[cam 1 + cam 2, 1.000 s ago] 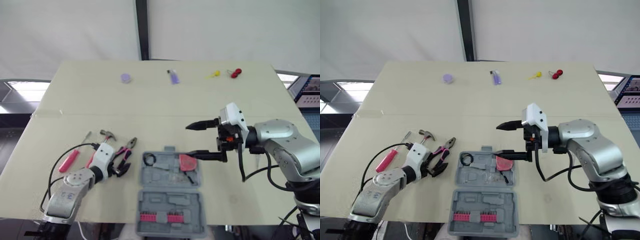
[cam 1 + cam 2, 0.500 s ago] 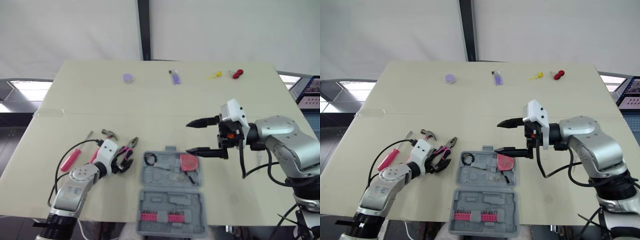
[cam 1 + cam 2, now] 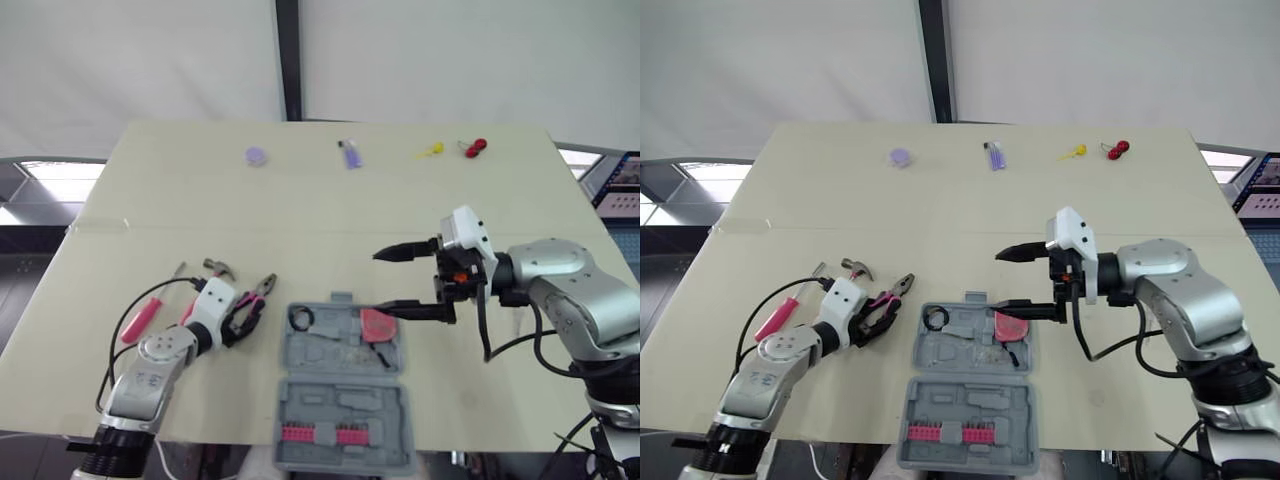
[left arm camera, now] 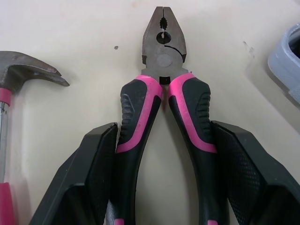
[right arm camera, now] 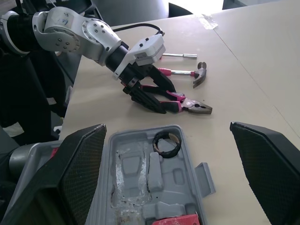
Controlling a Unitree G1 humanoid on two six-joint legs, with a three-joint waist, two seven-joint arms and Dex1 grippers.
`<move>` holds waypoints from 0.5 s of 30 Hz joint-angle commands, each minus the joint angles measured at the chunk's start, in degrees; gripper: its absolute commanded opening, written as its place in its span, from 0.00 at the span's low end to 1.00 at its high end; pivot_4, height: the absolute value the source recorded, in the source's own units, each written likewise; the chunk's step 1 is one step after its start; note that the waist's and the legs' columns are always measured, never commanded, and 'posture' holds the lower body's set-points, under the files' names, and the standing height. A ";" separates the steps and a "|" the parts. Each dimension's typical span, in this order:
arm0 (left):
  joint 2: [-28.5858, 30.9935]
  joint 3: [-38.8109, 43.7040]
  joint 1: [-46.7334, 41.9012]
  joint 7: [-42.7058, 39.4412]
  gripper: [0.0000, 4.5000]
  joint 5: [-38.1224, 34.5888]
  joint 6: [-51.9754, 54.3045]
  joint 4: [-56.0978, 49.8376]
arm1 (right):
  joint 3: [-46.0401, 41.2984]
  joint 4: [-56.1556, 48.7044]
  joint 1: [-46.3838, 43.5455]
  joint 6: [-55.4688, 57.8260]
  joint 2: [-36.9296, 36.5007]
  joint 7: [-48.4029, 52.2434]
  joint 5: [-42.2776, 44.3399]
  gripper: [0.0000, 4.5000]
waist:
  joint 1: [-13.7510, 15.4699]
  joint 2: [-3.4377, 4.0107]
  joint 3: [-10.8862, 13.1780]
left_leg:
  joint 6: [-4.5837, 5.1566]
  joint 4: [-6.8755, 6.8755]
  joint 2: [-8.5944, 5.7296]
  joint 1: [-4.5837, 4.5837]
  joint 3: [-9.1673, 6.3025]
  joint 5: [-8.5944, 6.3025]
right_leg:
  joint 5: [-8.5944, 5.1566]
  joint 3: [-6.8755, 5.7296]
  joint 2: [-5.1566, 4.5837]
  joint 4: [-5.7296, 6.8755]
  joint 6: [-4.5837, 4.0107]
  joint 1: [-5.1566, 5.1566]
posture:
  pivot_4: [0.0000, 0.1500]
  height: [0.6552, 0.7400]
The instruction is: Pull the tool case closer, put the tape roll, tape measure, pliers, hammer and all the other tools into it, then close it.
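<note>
The left gripper (image 4: 164, 126) is closed on both pink handles of the pliers (image 4: 161, 56), which lie on the surface (image 3: 300, 220) with their long axis running straight out from it, nose away, just left of the open tool case (image 3: 330, 400), above which the right gripper (image 3: 379, 282) hangs open.

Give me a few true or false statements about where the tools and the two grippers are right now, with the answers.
1. The tool case lies open. True.
2. The pliers are already in the case. False: they lie on the table, with the left gripper shut on their handles.
3. The right gripper is open. True.
4. The hammer is in the case. False: it lies on the table beside the pliers.
5. The tape roll sits in the case. True.
</note>
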 commanded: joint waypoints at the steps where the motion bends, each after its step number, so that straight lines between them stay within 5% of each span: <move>1: 1.30 0.62 0.98 -2.91 0.59 -1.95 0.58 -5.54 | -4.01 -1.02 -4.26 3.36 1.19 -1.36 5.05 1.00 | -0.16 -0.02 0.01 | 0.00 -0.01 0.00 -0.02 0.00 0.00 | 0.00 0.00 0.00 0.00 0.00 -0.03 | 1.00 1.00; 8: 8.73 4.17 -5.76 -14.11 0.59 -7.61 -2.52 -9.48 | -0.58 1.95 -12.16 5.35 3.38 -0.15 4.21 1.00 | -0.18 -0.23 0.14 | -0.01 0.07 0.08 -0.28 0.00 0.00 | 0.00 0.03 0.09 0.10 -0.03 -0.33 | 1.00 1.00; 15: 12.82 0.69 -17.43 -28.87 0.59 -12.82 -7.11 -6.24 | 13.54 7.24 -21.91 0.10 3.38 3.07 -11.63 1.00 | -0.71 -0.23 0.14 | -0.02 0.26 0.08 -0.83 0.05 0.00 | 0.01 0.11 0.09 0.42 -0.04 -1.00 | 1.00 1.00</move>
